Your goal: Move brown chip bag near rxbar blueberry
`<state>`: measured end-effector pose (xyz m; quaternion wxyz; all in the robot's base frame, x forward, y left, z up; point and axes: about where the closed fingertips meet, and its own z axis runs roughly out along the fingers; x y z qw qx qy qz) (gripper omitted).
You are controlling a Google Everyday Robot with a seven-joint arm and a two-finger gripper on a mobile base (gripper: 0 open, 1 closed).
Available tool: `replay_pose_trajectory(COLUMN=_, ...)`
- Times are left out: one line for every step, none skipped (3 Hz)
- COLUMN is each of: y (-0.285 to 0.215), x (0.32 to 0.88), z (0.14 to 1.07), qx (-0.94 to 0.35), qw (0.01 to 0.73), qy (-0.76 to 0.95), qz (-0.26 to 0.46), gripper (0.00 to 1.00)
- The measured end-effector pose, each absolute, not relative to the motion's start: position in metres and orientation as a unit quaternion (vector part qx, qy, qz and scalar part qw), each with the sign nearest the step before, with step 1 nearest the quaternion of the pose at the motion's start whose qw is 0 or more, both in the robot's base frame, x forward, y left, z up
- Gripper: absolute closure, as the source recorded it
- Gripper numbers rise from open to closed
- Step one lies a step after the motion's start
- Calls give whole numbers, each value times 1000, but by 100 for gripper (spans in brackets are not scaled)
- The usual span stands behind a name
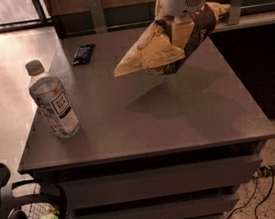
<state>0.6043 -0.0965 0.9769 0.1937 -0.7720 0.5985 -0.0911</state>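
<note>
- The tool [175, 23], upper right, clamps the brown chip bag [153, 54], which hangs clear of the surface [145, 130] for carrying.
- The rxbar blueberry [83, 53] lies upper left, well apart.

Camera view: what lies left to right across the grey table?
Clear labelled water bottle → small dark blue-black rxbar blueberry → crinkly brown chip bag, held above the table by the gripper at top.
</note>
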Motion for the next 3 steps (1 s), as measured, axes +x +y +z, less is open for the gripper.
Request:
replay_pose_trajectory(y=-82, x=648, z=1000, qx=-802, qw=249, qy=532, qz=-103, gripper=100)
replay_pose_trajectory(y=-68, x=671, z=1010, qx=-821, qw=286, qy=483, qz=-103, gripper=100)
replay_pose_trajectory(y=-53, x=695, z=1015, qx=-833, qw=319, qy=441, qz=-100, gripper=100)
